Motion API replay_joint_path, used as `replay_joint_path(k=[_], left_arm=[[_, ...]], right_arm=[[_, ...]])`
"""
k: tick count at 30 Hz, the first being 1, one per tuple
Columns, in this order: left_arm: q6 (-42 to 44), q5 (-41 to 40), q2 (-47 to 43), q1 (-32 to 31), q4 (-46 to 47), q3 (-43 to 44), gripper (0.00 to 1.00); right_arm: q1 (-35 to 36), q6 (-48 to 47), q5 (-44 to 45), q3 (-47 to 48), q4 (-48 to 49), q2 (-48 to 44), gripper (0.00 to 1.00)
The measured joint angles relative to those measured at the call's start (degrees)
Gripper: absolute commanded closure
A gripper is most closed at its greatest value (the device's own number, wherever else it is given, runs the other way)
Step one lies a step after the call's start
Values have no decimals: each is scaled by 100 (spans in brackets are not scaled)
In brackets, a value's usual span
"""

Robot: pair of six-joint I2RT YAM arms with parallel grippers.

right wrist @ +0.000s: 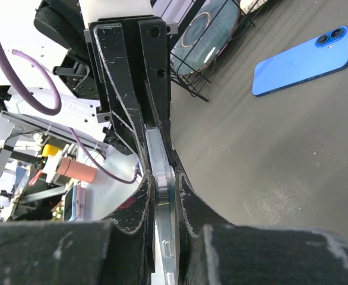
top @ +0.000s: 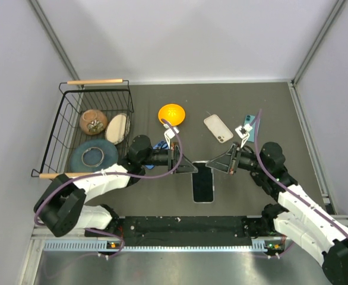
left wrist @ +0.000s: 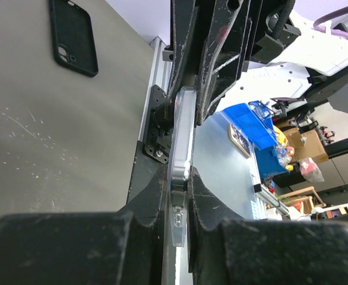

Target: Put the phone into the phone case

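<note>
Fingers (top: 187,166) of both arms cover the top end of the phone (top: 202,181) in the overhead view. Only its glossy black screen and lower end show, with the pale rim of the phone case (top: 202,201) along the bottom edge. Whether the phone is fully seated in the case cannot be told.

Both wrist views give only an edge-on sliver: a clear, rounded rim with side cut-outs, sandwiched between dark pads, its faces hidden. Left jaws are closed narrow on that clear rim, one finger on each face. Right jaws pinch it likewise from the opposite side. The slab hangs well above the counter (top: 269,107).

Left arm (top: 103,178) reaches in high from the left with its wrist rolled sideways. Right arm (top: 293,196) mirrors it, and the two sets of jaws meet tip to tip near the counter's middle.

A blue phone (right wrist: 299,65) lies back-up, mostly hidden under the left wrist from overhead. A teal-backed phone (top: 252,126) is partly covered by the right wrist, and a beige-backed phone (top: 218,128) lies near it in plain sight.
</note>
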Motion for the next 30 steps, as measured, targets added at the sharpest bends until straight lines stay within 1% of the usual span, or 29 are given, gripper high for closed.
replay_joint_path(k=[1,3,4,5,8,11,15,17,18,19,20,21,22,23,24,25,26,29,30], left_arm=[[57,-31,-46,-7,-118,13,93],[144,-76,-140,-20,-321,50,73],[186,-83,-168,-22,-382,63,65],[214,-98,-186,-24,-433,68,54],[278,-243,-192,-2,-560,74,42],[223,-258,-192,24,-481,33,38],[105,-192,-146,17,-195,-136,37],[24,-142,-42,-4,-28,-197,39],[0,-131,20,-20,35,-208,54],[-44,-107,92,-42,96,-212,62],[-116,-48,181,-63,212,-214,69],[-177,-46,227,-81,310,-214,75],[-247,11,267,-98,433,-216,85],[-297,55,286,-105,546,-219,91],[-352,94,293,-107,619,-225,94],[-380,160,293,-111,728,-234,100],[-389,160,291,-116,772,-238,100],[-407,136,299,-125,745,-240,100],[-422,129,299,-127,741,-240,100]], right_arm=[[0,-17,4,0,-7,0,100],[0,-52,13,0,0,0,100],[0,-55,22,0,2,-2,100],[0,-48,24,0,4,-2,100],[4,39,118,2,-39,-33,100],[4,186,249,2,20,-37,100],[4,396,295,4,144,-33,100],[4,520,313,11,264,-15,100],[4,566,313,11,332,2,100],[4,621,313,13,402,20,100],[4,669,313,13,481,50,98],[4,675,317,13,503,83,93],[2,691,332,13,518,120,87],[2,717,339,13,533,153,73],[0,719,348,11,544,162,66],[-2,717,356,11,555,162,60],[-2,752,354,11,573,155,52],[0,756,227,-31,702,74,45],[0,750,177,-81,774,37,45]])
